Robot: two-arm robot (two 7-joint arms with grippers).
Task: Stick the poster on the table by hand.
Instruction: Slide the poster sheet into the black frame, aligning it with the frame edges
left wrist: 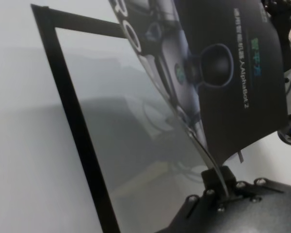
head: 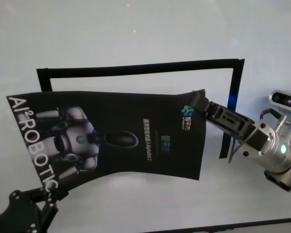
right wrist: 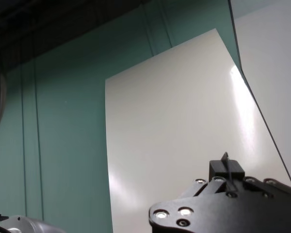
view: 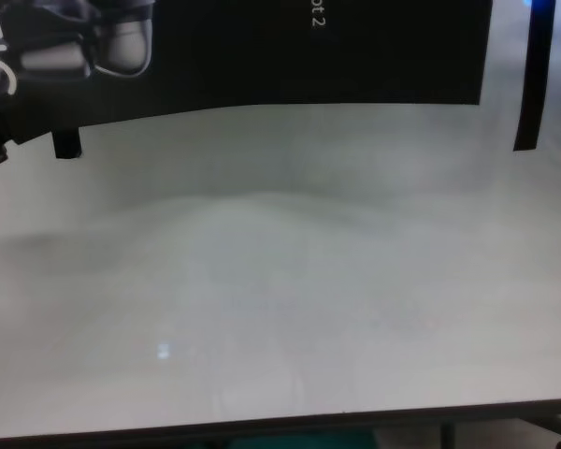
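Two grippers hold one sheet above the table, which is the widest thing here and carries a black tape frame on its far half. The poster hangs over the middle of the table, lifted and bent, partly over that frame. The right gripper is pinching its far right corner. The left gripper is pinching its near left corner.

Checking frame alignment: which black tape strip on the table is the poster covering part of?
The left vertical strip: the poster, held by both claws, left claw and right claw, overlaps its lower end. The top strip and right strip stay uncovered.
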